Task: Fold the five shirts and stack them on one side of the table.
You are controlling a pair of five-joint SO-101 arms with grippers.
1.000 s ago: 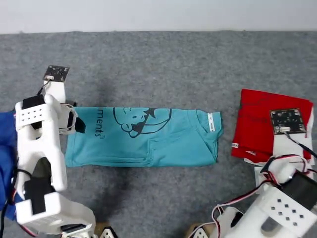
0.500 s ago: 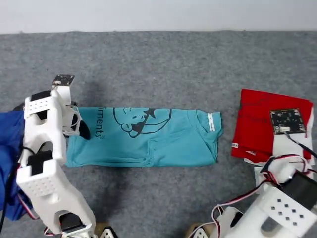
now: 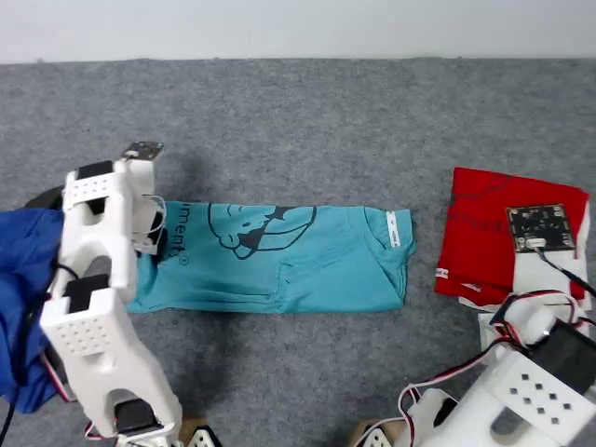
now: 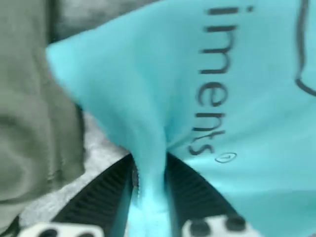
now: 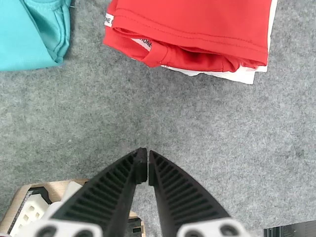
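- The left gripper (image 4: 149,173) is clamped on the hem end of the long teal cotton shirt (image 3: 279,265), a lengthwise-folded strip lying mid-desk on the grey felt desk (image 3: 326,121).
- Best to lift only slightly, carry the hem straight toward the collar, keep the edges matched, and lower it before releasing.
- The right gripper (image 5: 143,165) is pinched closed on nothing, near the folded red shirt (image 3: 484,233).
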